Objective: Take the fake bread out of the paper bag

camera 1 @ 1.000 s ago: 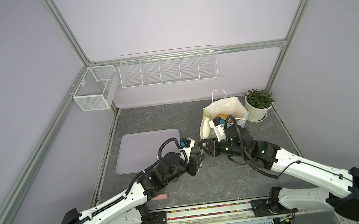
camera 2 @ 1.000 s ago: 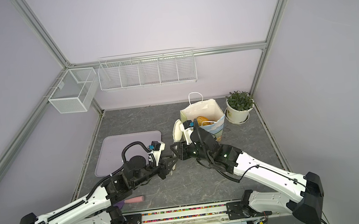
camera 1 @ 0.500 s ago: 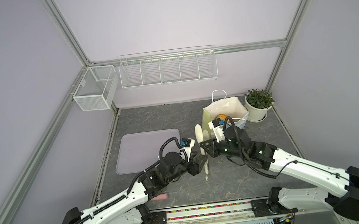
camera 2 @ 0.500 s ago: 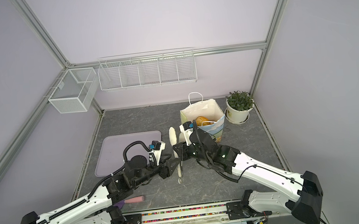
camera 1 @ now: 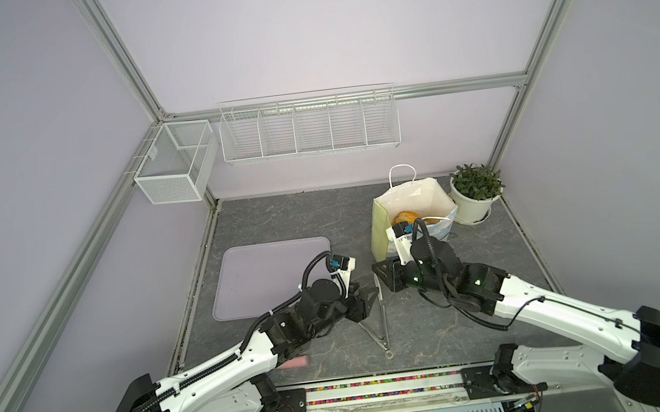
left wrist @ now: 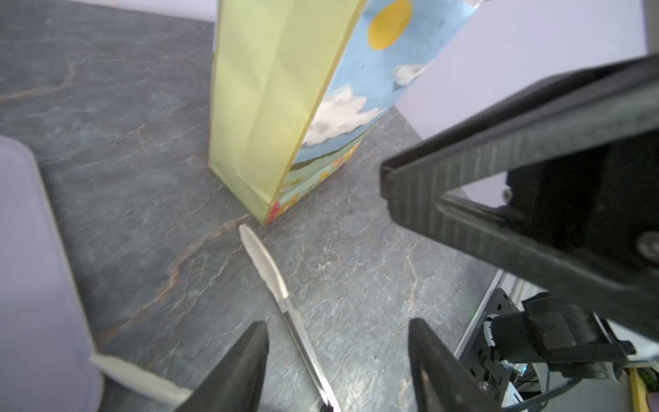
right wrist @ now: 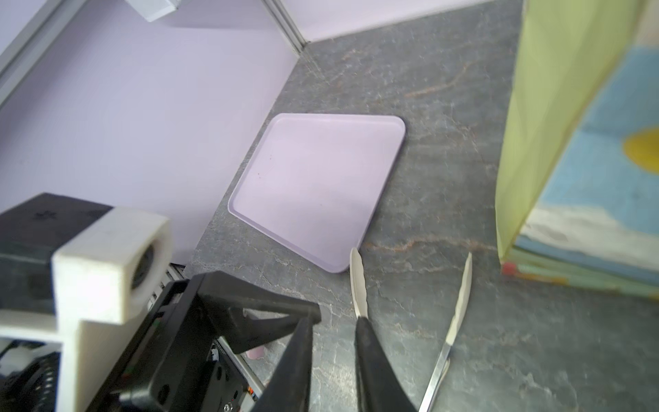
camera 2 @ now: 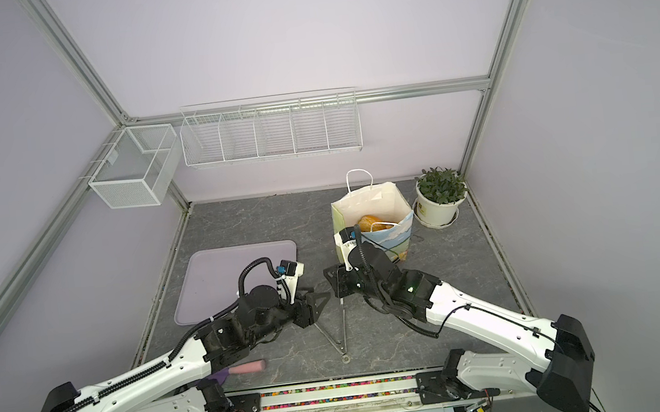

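At the left lies a lilac tray (camera 1: 268, 272), bare, probably the landing place for whatever comes out of the bag. Beside it the left gripper (left wrist: 335, 324) hangs low over the table (camera 1: 279, 220), jaws wide apart and holding nothing. Its wrist view shows one arm of the tongs (camera 1: 382, 314) lying flat on the stone under the gap, not pinched.

The tongs rest spread in a V between the two arms, hinge toward the robot and white tips toward the bag. That suggests they are the tool for reaching down into a tall bag.

The right gripper (right wrist: 333, 323) faces the left one across them, jaws a narrow way apart with only table between. One tong arm runs behind a finger, and contact cannot be told.

Further right the paper bag (camera 2: 396, 231) stands upright with its mouth open and the fake bread (camera 1: 402, 217) inside, none out yet. A potted plant (camera 1: 472, 206) sits just beside it.

Only the top views look into the bag and show the orange bread. The wrist views give just its green side and sky print, but they alone show the jaw gaps.
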Controlling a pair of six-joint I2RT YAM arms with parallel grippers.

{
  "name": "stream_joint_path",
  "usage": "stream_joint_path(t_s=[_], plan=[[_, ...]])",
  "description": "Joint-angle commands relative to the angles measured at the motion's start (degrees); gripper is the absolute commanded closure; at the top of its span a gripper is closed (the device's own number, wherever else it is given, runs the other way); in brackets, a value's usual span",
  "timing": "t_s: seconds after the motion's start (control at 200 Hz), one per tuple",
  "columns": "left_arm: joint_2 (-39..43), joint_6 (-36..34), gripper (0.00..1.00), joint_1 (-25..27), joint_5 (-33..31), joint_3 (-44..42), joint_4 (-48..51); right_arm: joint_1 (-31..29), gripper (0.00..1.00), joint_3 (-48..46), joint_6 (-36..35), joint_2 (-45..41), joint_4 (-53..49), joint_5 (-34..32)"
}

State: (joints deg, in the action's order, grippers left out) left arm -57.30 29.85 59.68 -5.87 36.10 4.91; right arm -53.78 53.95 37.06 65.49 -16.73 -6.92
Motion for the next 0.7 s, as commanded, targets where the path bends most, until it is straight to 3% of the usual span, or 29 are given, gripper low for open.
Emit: stream_joint_path(t_s=[0.0,0.26,0.53,0.695], plan=[[2.4,5.3,0.41,0.0,-8.4,0.1,9.4,-0.7,0.64,-1.5,0.2,1.0,-9.7,-2.9],[4.6,9.3,0.43,0.0,-12.9,-1.5,16.2,-3.7,0.55,-0.1,1.1,11.3,-17.9,-3.7],[2.5,9.9,0.43,0.0,-11.2,-1.4,17.0,-4.3,0.56,5.1,2.9,28.9,-17.1,-4.5],[3.6,9.3,0.43,0.0,-11.5,-2.1,18.5,-4.7,0.59,6.6,3.5,34.7,-15.2,-2.8]])
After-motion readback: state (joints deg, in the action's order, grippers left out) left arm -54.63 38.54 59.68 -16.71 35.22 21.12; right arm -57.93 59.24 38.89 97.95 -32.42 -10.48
